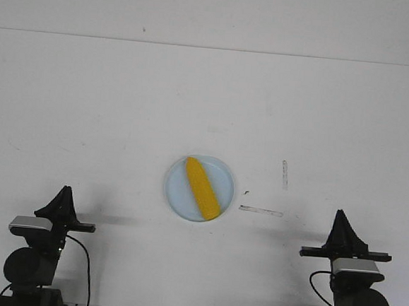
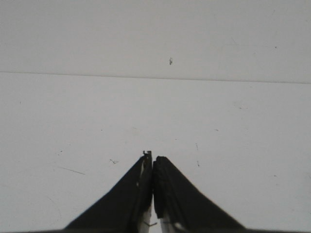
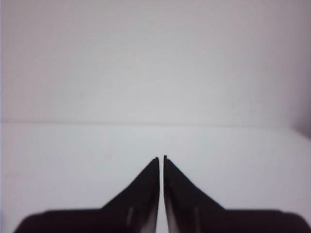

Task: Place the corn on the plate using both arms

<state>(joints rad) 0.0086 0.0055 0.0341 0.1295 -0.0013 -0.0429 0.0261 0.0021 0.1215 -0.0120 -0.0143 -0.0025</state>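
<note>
The yellow corn (image 1: 202, 188) lies diagonally on the pale blue plate (image 1: 177, 191) in the middle of the white table. My left gripper (image 1: 63, 200) is at the near left, well apart from the plate; in the left wrist view (image 2: 152, 159) its jaws are shut on nothing. My right gripper (image 1: 341, 224) is at the near right, also apart from the plate; in the right wrist view (image 3: 161, 158) its jaws are shut and empty. Neither wrist view shows the corn or plate.
Dark scuff marks (image 1: 261, 211) lie on the table just right of the plate, with another short mark (image 1: 284, 174) beyond. A seam (image 1: 213, 47) runs across the far part of the table.
</note>
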